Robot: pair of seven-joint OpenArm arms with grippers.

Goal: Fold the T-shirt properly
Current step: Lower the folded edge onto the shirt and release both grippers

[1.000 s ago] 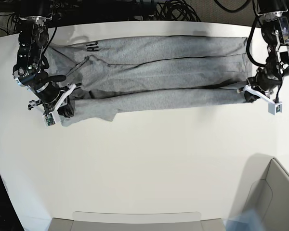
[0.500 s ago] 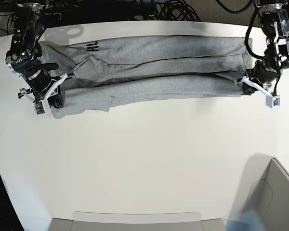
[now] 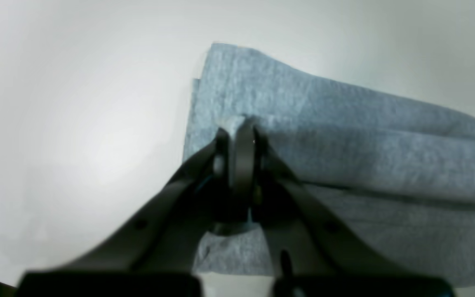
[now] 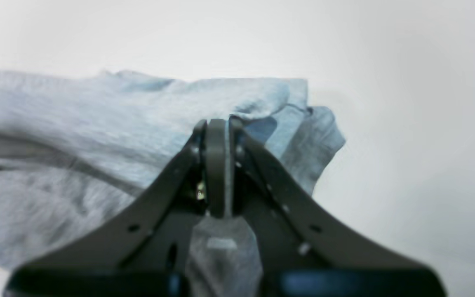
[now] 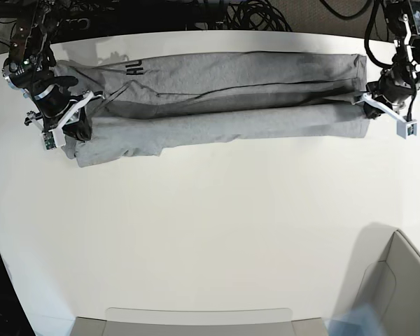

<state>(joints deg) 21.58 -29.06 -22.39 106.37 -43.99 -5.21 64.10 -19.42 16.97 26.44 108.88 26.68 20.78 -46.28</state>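
The grey T-shirt (image 5: 224, 91) lies stretched in a long folded band across the far part of the white table (image 5: 210, 231). Black lettering (image 5: 134, 68) peeks out near its left end. On the base view's right, my left gripper (image 5: 368, 103) is shut on the shirt's right end; its wrist view shows the left gripper (image 3: 241, 126) pinching a fold of the T-shirt (image 3: 344, 136). At the base view's left, my right gripper (image 5: 77, 130) is shut on the other end. In its wrist view the right gripper (image 4: 217, 123) clamps bunched T-shirt (image 4: 97, 123) fabric.
A grey bin (image 5: 399, 287) stands at the front right corner. A flat grey tray edge (image 5: 196, 320) shows along the front. Black cables (image 5: 252, 14) lie behind the table's far edge.
Both arms have moved outward and toward the far edge with the shirt's ends in their grip. The front fold has been drawn tighter and straighter.
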